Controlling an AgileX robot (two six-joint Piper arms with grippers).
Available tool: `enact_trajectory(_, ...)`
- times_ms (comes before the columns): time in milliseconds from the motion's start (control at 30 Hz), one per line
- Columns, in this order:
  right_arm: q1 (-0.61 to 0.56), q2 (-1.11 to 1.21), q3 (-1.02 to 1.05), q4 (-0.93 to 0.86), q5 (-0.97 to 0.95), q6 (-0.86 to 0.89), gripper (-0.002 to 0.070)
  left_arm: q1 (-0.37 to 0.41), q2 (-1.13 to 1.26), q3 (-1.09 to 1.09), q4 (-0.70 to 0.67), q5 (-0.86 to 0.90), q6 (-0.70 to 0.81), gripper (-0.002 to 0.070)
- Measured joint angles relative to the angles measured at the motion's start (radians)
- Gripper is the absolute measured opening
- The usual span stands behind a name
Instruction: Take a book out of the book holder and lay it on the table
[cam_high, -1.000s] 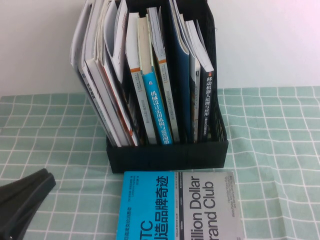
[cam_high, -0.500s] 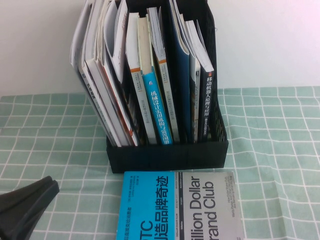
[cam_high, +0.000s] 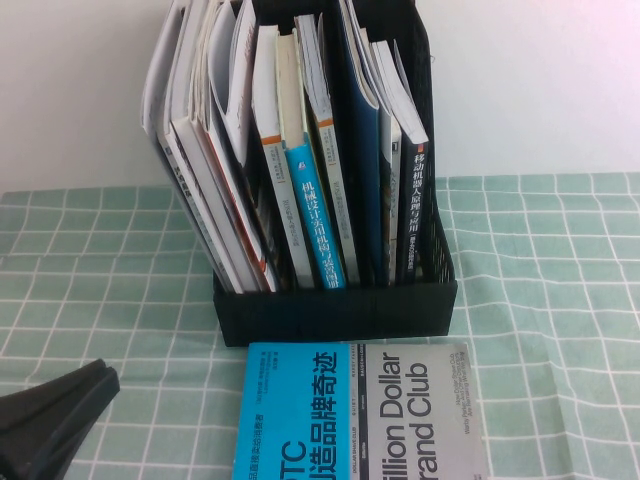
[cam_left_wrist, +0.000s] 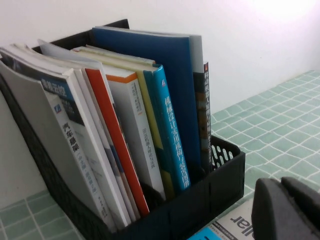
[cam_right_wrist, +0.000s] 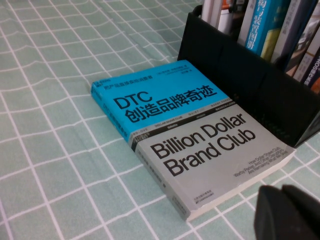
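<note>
Only the left claw has shifted since the earlier high views: its dark tip sat a little higher and farther from the book holder one second ago, dropped closer half a second ago, and now lies low on the near-left side of the holder, well apart from it. Nothing else has changed place.

The book lies flat, cover up, on the tabletop just in front of the book holder's low front wall, its far edge close to that wall; the right wrist view shows the cyan and grey cover fully exposed and nothing gripping it. The remaining volumes stand upright or leaning inside the book holder.

Left claw: no object in it; its fingers are closed. Right claw: out of the high view, seen only as a dark tip in its own wrist view, near the book's near corner and above the tabletop; its fingers are likewise closed.

Judgement: the placing step appears complete and the retreat step is in hand. The next move calls only for drawing both arms clear without brushing the book or the holder.
</note>
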Motion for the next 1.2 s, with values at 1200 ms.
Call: enact_trajectory(1200, 0.0, 0.0, 0.002, 0.002, 0.021, 0.002, -0.0001, 0.764, -0.371, 0.349, -0.795, 0.177, 0.64, -0.0003)
